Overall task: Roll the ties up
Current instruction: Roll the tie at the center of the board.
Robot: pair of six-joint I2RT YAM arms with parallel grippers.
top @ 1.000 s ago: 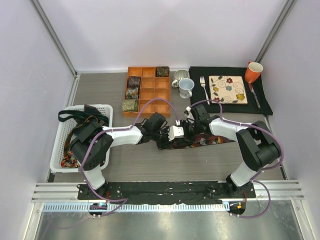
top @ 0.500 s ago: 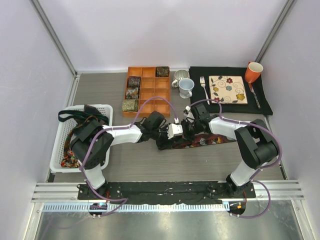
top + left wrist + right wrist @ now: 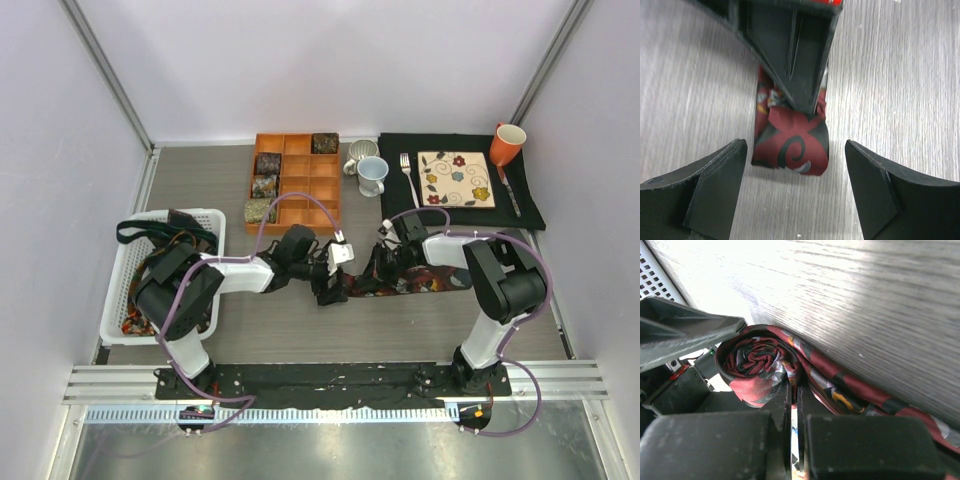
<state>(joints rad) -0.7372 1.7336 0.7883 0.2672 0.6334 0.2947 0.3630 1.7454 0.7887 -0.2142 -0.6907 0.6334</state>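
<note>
A maroon tie with black swirls [image 3: 420, 281] lies on the table, its left end wound into a small roll [image 3: 790, 147]. My left gripper [image 3: 331, 287] is open, with the roll in front of it, between the two fingertips [image 3: 795, 145] and touching neither. My right gripper [image 3: 364, 281] comes in from the other side. Its fingers are almost together, and their tips [image 3: 794, 386] press into the roll's outer layers [image 3: 757, 365]. The rest of the tie trails flat to the right.
An orange divided tray [image 3: 300, 185] behind holds several rolled ties [image 3: 262, 210]. A white basket [image 3: 125, 300] at left holds loose ties [image 3: 165, 245]. Two mugs [image 3: 372, 175] stand by a black placemat [image 3: 400, 205] with plate [image 3: 456, 179], fork [image 3: 408, 178] and orange mug [image 3: 507, 143].
My left gripper has drawn slightly left. My right gripper has moved down over the rolled end, which now sits a little further left.
</note>
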